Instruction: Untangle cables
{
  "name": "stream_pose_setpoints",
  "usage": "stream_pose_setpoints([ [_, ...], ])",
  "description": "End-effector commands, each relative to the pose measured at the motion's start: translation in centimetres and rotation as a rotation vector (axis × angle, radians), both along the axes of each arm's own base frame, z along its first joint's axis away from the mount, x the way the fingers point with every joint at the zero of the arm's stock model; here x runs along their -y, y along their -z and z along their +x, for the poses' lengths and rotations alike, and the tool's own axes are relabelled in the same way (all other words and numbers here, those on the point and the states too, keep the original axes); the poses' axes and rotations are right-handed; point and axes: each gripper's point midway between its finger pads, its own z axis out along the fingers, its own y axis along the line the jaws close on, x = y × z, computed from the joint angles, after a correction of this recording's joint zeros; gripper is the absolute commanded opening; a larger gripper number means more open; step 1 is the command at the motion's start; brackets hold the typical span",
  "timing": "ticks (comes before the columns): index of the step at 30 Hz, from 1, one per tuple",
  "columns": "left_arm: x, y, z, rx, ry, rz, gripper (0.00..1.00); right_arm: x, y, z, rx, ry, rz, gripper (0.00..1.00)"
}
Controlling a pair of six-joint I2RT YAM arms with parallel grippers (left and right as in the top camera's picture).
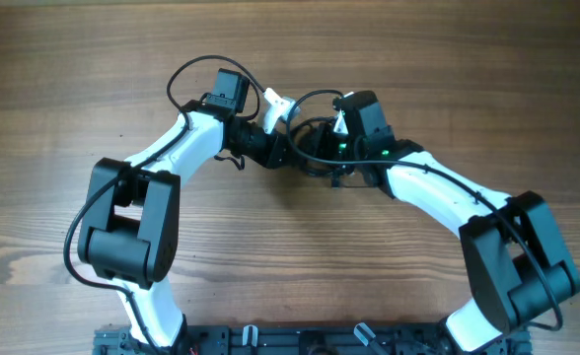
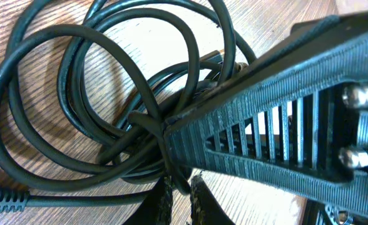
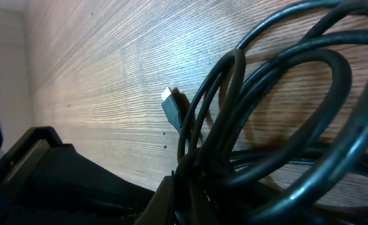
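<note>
The cables (image 2: 140, 122) are found bunched in crossed loops between the two grippers, resting on the table (image 1: 468, 79) just ahead of both. One strand is pinched by the left gripper (image 2: 179, 190). Several strands are close to the right gripper (image 3: 179, 197). A plug (image 3: 169, 106) is noted just beyond its fingertips. Brown wood grain is seen on all sides of both grippers.

Left arm (image 1: 186, 146): white shell links, black joint housings, bulky black block near base. Right arm (image 1: 438, 189): same white-and-black scheme, green light (image 1: 344, 148) at wrist. Thick black wire (image 1: 181, 67) loops off left arm's far end. Gripper finger (image 2: 278, 131): black ribbed plastic, slotted, two silver screws (image 2: 358, 97).
</note>
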Motion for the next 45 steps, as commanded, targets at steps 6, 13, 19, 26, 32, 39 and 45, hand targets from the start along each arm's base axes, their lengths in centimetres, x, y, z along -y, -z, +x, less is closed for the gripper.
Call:
stream_pose_setpoints([
  [6,0.0,0.7,0.4,0.000,-0.021,0.026,0.15,2.1,-2.4,-1.2,0.032,-0.056,0.000,0.05],
  [13,-0.4,1.2,1.0,-0.004,-0.064,0.065,0.17,1.4,-3.6,-2.6,0.020,-0.118,0.045,0.04],
  [19,-0.6,0.1,0.8,-0.016,-0.064,0.034,0.17,1.6,-3.5,-2.4,0.023,-0.105,0.035,0.04],
  [26,-1.1,-3.4,-0.6,-0.038,0.000,-0.143,0.45,1.4,-3.9,-2.0,0.006,-0.062,0.066,0.04],
  [32,-0.5,-4.8,-1.5,-0.024,0.063,-0.238,0.47,1.1,-4.4,-1.6,-0.005,-0.029,0.106,0.04],
  [39,0.4,-5.1,-2.1,0.008,0.112,-0.263,0.45,-0.2,-5.7,-2.2,-0.016,-0.080,0.195,0.04],
  [45,0.5,-4.0,-1.1,0.019,0.073,-0.185,0.40,-0.9,-6.4,-2.9,-0.036,-0.123,0.250,0.04],
])
